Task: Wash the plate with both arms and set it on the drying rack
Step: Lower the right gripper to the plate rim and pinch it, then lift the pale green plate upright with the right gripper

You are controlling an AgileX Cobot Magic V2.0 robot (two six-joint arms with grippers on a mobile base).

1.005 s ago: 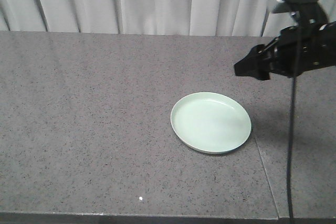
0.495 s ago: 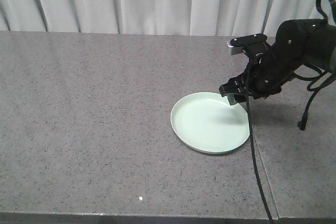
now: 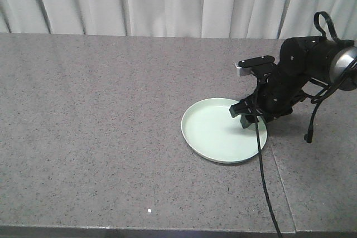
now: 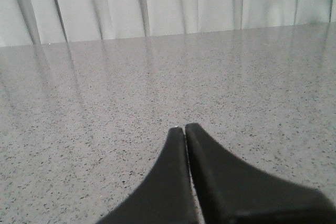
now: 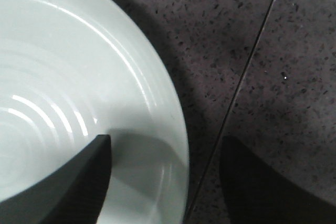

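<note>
The grey speckled surface [image 3: 100,126] fills your front view, with a pale curtain [image 3: 167,4] behind it. The right arm [image 3: 304,68] leans in low over the mint-green plate [image 3: 215,132], which lies flat and right way up near a seam [image 5: 247,72] in the stone. Your right claw [image 3: 245,116] is spread wide and straddles the plate's rim, one finger over the glossy well and the other over bare stone; whether either finger touches is not clear. A thin cable [image 3: 262,176] trails from the arm across the plate. In the left wrist view, the left claw [image 4: 185,129] is pressed closed on nothing above open stone.

The plate looks stiff, light and slick, and probably breakable. Lying flat, it offers only its low rim, so pinch there and expect it to slide.

A second ago the right arm hung high beyond the plate. Half a second ago it reached the far rim. The plate has not moved.
</note>
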